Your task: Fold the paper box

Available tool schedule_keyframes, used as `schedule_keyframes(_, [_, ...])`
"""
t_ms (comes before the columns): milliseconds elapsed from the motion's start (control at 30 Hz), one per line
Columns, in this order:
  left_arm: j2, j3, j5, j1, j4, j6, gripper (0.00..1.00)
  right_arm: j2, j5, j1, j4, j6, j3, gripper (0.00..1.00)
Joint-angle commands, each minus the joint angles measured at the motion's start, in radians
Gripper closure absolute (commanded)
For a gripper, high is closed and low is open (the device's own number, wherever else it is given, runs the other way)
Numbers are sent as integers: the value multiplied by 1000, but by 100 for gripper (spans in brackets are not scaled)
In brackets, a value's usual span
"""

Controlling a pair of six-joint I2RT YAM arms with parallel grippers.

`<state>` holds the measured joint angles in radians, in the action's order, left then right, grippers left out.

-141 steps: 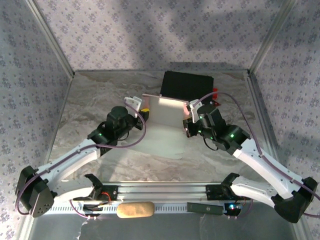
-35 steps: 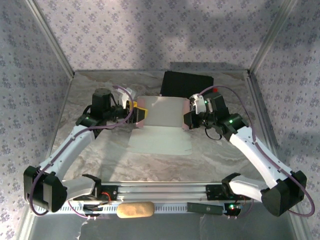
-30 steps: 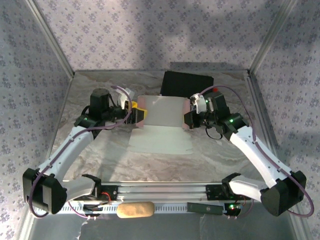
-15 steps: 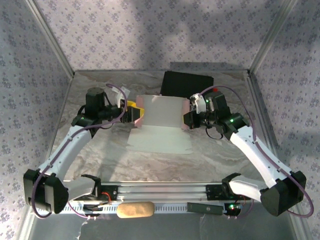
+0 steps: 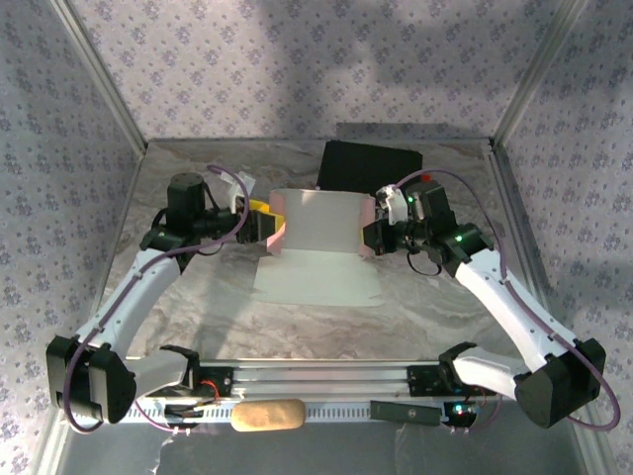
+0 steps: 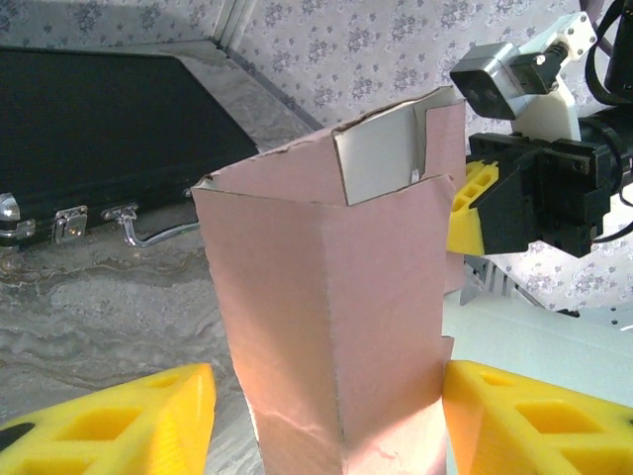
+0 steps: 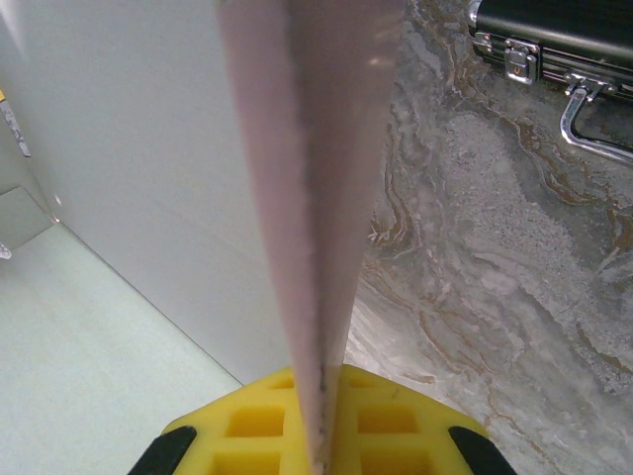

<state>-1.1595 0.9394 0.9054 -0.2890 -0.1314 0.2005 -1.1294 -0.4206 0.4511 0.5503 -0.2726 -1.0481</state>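
Note:
The paper box (image 5: 315, 220) stands half folded in the middle of the table. Its pale back panel is upright and a pale panel (image 5: 318, 279) lies flat in front. My left gripper (image 5: 265, 228) is at the box's left end. In the left wrist view its yellow fingers (image 6: 114, 416) straddle the pink creased side flap (image 6: 326, 297); the right finger touches the card and the left stands a little apart, so my left gripper (image 6: 324, 378) is open. My right gripper (image 5: 372, 237) is shut on the box's right edge, pinching the thin pink card (image 7: 316, 198) between its pads (image 7: 321, 386).
A black case (image 5: 368, 165) with metal latches and a handle (image 7: 593, 129) lies just behind the box, and it fills the upper left of the left wrist view (image 6: 99, 119). Patterned walls close in the table on three sides. A tan object (image 5: 267, 416) rests on the front rail.
The left arm has drawn slightly to the left and its jaws have widened around the pink side flap. The right gripper has held still on the right edge.

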Motion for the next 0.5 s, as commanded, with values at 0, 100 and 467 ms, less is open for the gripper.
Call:
schedule_keyframes(0, [-12,15,6,-14,-17,-33,42,9,-26,-2,9,-2,-31,100])
schedule_keyframes(100, [-10,14,-34,-23,-25,-45,48,16,-28,2,9,-2,-34,100])
schedule_keyframes(467, [10,8,-291,-107,-16,-60,66,20,35,43,20,-10,-43,100])
